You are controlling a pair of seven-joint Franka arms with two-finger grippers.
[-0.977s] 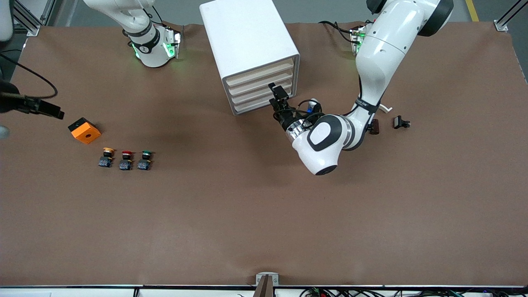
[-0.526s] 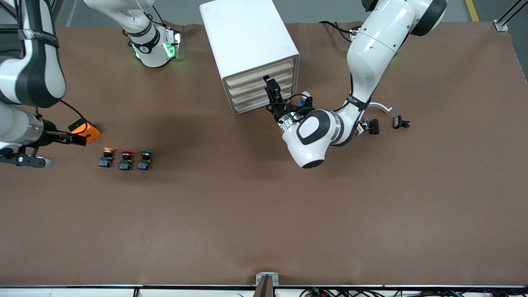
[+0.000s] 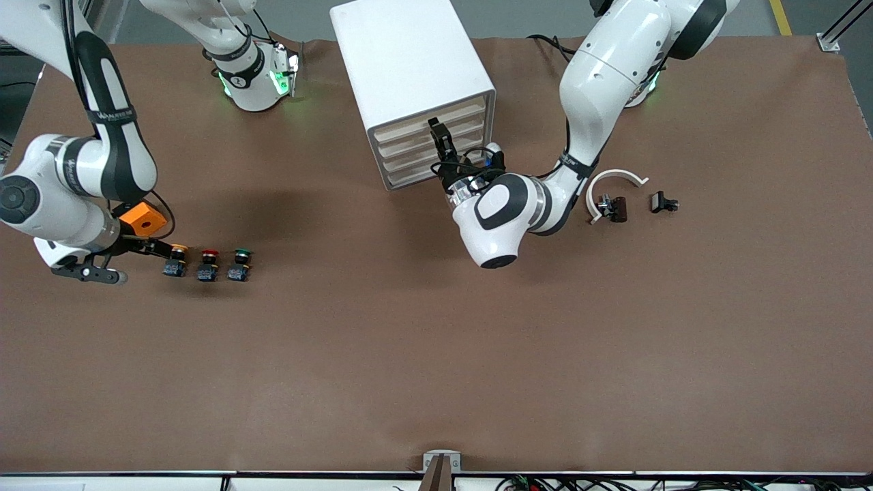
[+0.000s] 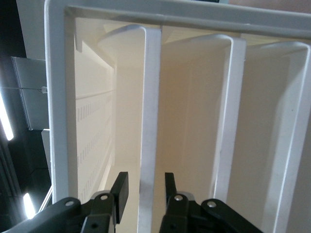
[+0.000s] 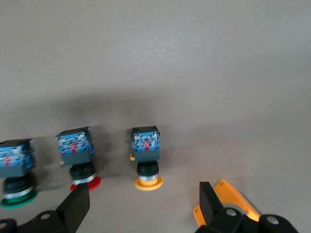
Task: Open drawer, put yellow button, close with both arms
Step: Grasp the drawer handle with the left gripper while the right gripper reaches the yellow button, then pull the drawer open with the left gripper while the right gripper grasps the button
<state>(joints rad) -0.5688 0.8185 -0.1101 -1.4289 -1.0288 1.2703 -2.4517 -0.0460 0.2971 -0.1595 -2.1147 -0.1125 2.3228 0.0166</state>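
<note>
Both right pincer [image 5: 141,206] fingers flank yellow button [image 5: 146,157], untouching.

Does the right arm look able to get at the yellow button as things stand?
Probably yes: the right gripper, fingers open, sits just beside the yellow button, with nothing between; the red button stands apart.

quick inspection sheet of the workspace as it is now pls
surface: brown table, bare toward the front camera
job's things: cabinet with all drawers shut; top drawer; yellow button on the table, in a row beside the red button and green button
clutter: orange block; white ring piece; two small dark parts
grippers: left gripper open, fingers astride a drawer's front edge; right gripper open, over the yellow button
cables: black wires on the left wrist
surroundings: cables along the table edge
</note>
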